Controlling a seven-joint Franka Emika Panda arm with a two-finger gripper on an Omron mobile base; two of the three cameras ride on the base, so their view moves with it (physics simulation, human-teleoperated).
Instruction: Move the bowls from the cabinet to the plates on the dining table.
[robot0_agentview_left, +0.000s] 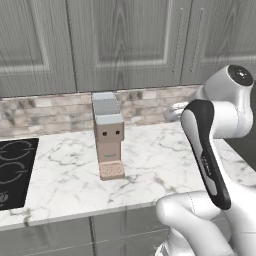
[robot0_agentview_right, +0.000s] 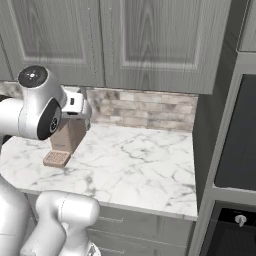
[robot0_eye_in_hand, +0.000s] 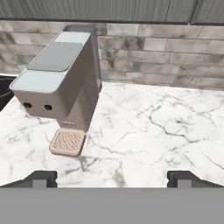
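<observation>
The grey wall cabinet (robot0_agentview_left: 125, 40) (robot0_agentview_right: 150, 40) hangs above the counter with its panelled doors shut, and its lower edge runs along the top of the hand view (robot0_eye_in_hand: 109, 8). The bowls are hidden behind those doors. The plates and the dining table are out of view. My gripper (robot0_eye_in_hand: 112, 178) is open, its two dark fingertips (robot0_eye_in_hand: 41, 178) set wide apart with nothing between them. It hovers over the marble counter, below the cabinet, and points at the backsplash.
A grey and tan coffee machine (robot0_agentview_left: 108, 135) (robot0_agentview_right: 65, 142) (robot0_eye_in_hand: 61, 83) stands on the marble counter (robot0_agentview_left: 160, 160) against the stone backsplash. A black hob (robot0_agentview_left: 12, 170) lies at the left. A tall dark oven unit (robot0_agentview_right: 235, 150) borders the counter on the right.
</observation>
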